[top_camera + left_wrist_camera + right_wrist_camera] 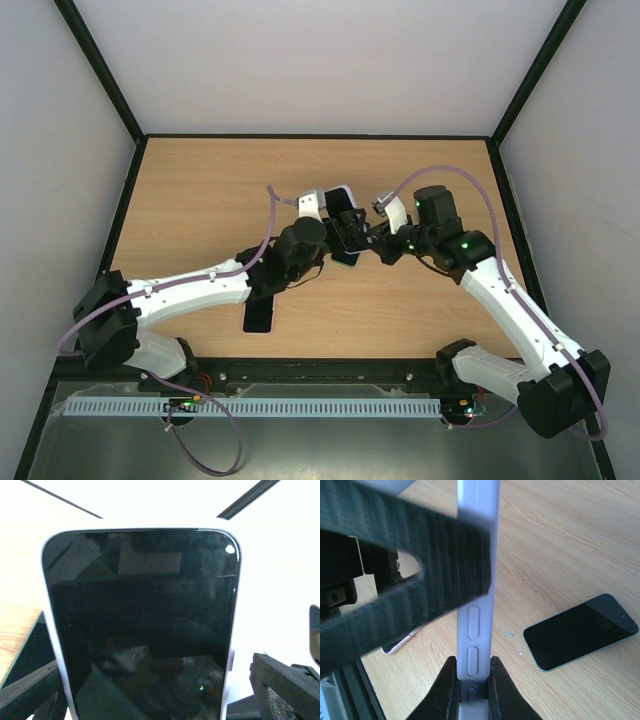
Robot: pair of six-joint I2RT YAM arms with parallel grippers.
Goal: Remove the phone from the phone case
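Observation:
A phone (140, 620) with a dark screen sits in a pale lilac phone case (238, 580) and is held up above the table, mid-scene (343, 197). My right gripper (472, 680) is shut on the case's side edge (476, 625), by the raised buttons. My left gripper (150, 685) stands open around the phone's lower part. Its right finger (280, 680) is clear of the case edge, and its left finger (25, 692) runs behind the phone. From above, the two grippers meet at the phone, left (330, 225) and right (373, 240).
A bare black phone (258, 315) lies flat on the wooden table (200, 200) by the left arm; it also shows in the right wrist view (580, 632). A thin pinkish flat edge (400, 642) lies on the table under the left gripper.

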